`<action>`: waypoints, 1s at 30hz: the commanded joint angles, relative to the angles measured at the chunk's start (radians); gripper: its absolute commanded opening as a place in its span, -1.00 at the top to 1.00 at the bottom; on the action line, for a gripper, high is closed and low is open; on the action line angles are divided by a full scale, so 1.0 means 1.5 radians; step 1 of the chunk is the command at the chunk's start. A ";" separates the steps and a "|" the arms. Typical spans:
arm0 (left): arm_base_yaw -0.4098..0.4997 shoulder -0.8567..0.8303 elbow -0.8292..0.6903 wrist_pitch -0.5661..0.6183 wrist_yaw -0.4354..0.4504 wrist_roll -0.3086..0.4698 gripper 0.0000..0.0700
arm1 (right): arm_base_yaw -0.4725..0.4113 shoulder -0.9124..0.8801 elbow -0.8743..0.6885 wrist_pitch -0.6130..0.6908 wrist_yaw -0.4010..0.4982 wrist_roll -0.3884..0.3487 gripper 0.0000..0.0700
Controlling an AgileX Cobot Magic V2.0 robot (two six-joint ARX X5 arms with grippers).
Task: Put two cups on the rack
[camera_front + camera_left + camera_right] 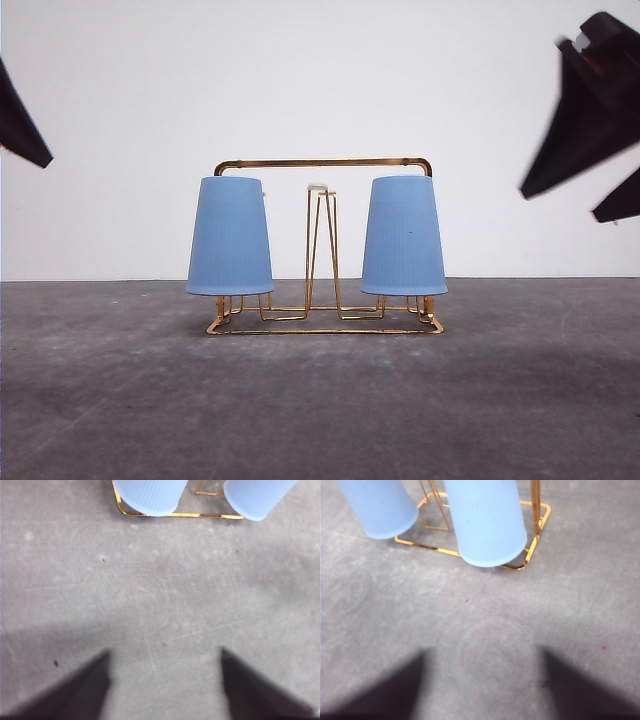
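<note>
From the front, both cups, one (230, 236) left and one (403, 236) right of the rack's (322, 324) bare middle peg, sit upside down on its pegs, with the left gripper (20, 125) and right gripper (590, 120) raised well off to either side. The left wrist view shows the left gripper's fingers (80, 692) spread apart and empty over grey table (160, 605), near the rack. The right wrist view shows the right fingers (585, 690) likewise parted, holding nothing, near the rack.

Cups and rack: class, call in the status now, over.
Left hand open, empty. Right hand open, empty. Both light blue ribbed plastic cups sit upside down on the gold wire rack. Nothing in the way.
</note>
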 commanded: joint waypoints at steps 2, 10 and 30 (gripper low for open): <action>-0.004 0.003 0.001 0.011 0.004 0.128 1.00 | 0.003 0.002 0.006 0.022 0.004 0.007 0.97; -0.004 0.002 0.001 0.008 0.003 0.274 1.00 | 0.003 0.002 0.006 0.045 0.000 0.007 0.97; 0.019 -0.137 -0.132 0.174 0.003 0.246 1.00 | 0.003 0.002 0.006 0.045 0.000 0.007 0.97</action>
